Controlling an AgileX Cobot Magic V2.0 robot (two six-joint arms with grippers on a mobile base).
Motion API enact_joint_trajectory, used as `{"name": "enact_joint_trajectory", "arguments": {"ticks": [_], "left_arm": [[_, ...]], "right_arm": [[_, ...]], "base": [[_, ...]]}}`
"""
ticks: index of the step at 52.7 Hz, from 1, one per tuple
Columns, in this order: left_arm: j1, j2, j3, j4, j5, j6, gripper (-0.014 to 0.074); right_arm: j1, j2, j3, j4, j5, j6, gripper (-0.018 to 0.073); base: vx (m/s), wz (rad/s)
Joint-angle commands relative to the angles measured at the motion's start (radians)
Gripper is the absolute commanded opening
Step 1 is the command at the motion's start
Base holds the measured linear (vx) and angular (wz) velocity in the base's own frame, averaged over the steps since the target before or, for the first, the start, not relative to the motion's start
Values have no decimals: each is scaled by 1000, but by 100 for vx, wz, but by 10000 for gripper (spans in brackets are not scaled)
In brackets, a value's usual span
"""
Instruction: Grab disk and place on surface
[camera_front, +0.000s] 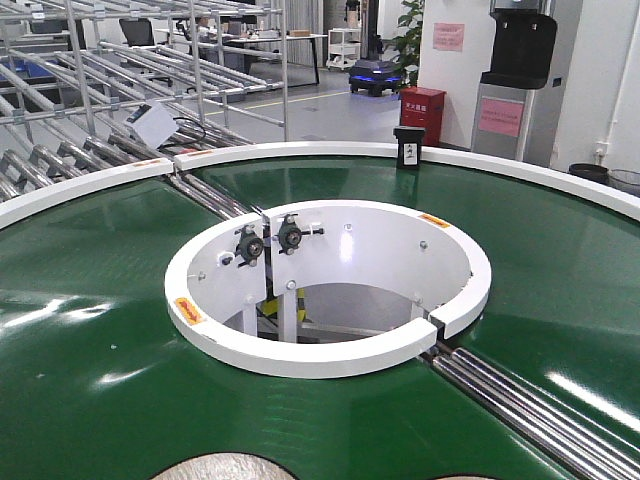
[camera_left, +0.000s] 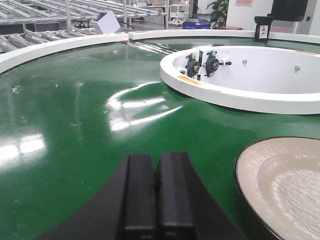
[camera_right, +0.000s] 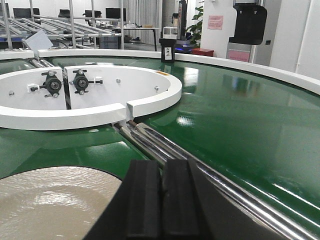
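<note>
The left tool (camera_left: 156, 187) hangs closed tight and empty over the glossy green conveyor belt (camera_left: 75, 125). Just right of it, the round beige dark-rimmed disk (camera_left: 285, 185) lies flat on that belt. Farther right, the right tool (camera_right: 161, 192) is likewise closed and empty.
</note>
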Motion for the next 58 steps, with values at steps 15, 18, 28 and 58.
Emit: {"name": "enact_joint_trajectory", "arguments": {"ticks": [15, 18, 28, 58], "left_arm": [[-1, -12, -19, 0, -86, -10, -8], [-1, -12, -19, 0, -86, -10, -8], [-1, -12, -19, 0, -91, -10, -8], [-2, -12, -21, -2, -385, -11, -8]], "right_arm": [[1, -12, 6, -14, -83, -3, -5], [1, -12, 6, -14, -83, -3, -5], [1, -12, 6, -14, -85, -3, -5], [1, -12, 6, -10, -143, -2, -5]], "base": [[0, 0], [0, 0], [0, 0], [0, 0]]}}
